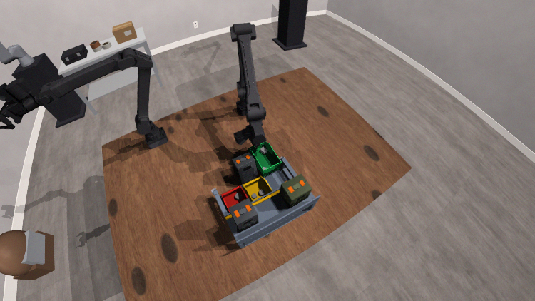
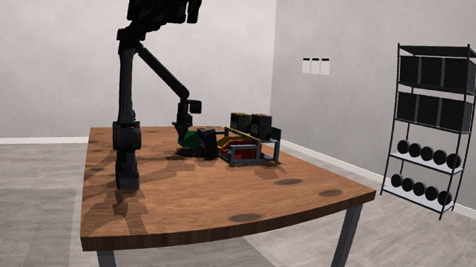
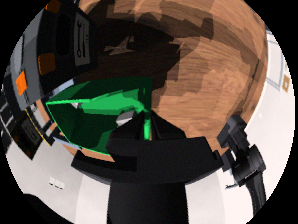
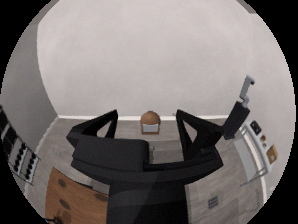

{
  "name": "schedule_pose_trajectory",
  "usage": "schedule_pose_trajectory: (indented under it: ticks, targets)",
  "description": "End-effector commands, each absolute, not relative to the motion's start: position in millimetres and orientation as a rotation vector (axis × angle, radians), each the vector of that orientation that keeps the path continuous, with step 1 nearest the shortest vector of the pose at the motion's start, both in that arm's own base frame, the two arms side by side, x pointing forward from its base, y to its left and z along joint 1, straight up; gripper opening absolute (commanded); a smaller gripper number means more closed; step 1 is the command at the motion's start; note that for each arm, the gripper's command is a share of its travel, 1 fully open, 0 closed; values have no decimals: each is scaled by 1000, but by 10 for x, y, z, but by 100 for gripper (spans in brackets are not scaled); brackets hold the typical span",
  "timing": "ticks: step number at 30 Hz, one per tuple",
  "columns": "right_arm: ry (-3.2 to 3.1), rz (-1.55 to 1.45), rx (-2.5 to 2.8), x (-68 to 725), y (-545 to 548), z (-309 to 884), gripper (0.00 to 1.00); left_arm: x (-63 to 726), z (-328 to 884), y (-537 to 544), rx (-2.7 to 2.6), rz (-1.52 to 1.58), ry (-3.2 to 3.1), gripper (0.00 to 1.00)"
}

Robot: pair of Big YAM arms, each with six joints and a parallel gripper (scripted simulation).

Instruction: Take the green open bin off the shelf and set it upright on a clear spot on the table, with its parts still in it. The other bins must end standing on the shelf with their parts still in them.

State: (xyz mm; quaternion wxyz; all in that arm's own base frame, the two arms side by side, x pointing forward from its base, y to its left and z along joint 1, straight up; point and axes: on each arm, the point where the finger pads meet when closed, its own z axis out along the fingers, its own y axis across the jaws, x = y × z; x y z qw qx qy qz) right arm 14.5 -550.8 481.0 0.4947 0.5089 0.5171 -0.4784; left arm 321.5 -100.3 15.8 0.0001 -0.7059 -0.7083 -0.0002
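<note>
The green open bin (image 1: pixel 266 160) (image 2: pixel 189 138) (image 3: pixel 92 125) is at the far end of the grey shelf (image 1: pixel 269 226) (image 2: pixel 268 148), tilted, with a grey part (image 1: pixel 262 150) inside. My left gripper (image 1: pixel 257 144) (image 2: pixel 182 130) (image 3: pixel 147 113) is shut on the bin's far wall. My right gripper (image 1: pixel 5 116) (image 4: pixel 147 112) is open and empty. It is held high, far off the table's left side, and faces a wall.
A dark grey closed bin (image 1: pixel 245 169) (image 2: pixel 207 140) stands right beside the green bin. The shelf holds a red bin (image 1: pixel 232 196), a yellow bin (image 1: pixel 256 187), an olive closed bin (image 1: pixel 296 189) and another dark grey closed bin (image 1: pixel 242 215). The wooden table (image 1: pixel 149 209) extends around the shelf.
</note>
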Motion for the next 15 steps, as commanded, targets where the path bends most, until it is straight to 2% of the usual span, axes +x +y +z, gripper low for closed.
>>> schedule_pose_trajectory:
  ticks: [1, 15]
  targets:
    - [1217, -1196, 1196, 90, -5448, 5005, 100, 3178, 177, -1037, -2222, 1, -2225, 0]
    - [1217, -1196, 1196, 90, -5448, 5005, 100, 3192, 129, -1040, -2222, 2, -2224, 0]
